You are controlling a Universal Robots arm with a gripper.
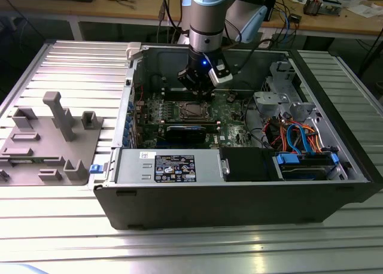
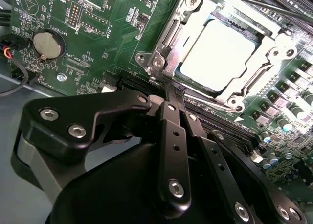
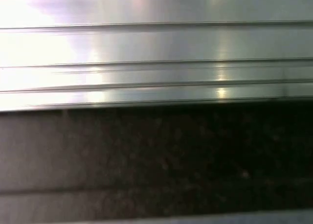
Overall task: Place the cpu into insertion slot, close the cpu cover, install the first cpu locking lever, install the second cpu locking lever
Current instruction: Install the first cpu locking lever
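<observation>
Already the cpu (image 2: 217, 55) sat under the closed cpu cover (image 2: 195, 18), so the hand (image 2: 168, 94), pressed together, bore on a locking lever (image 2: 205, 99).

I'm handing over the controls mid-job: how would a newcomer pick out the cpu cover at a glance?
Start at the open computer case and find the green motherboard inside. The cpu cover is the silvery metal frame lying flat around the pale square cpu, just beyond the claw. No neighbour has its square window.

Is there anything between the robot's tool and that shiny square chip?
In the second wrist view, the tool sits at the metal cover's edge; that frame's rim lies between it and the chip.
</observation>
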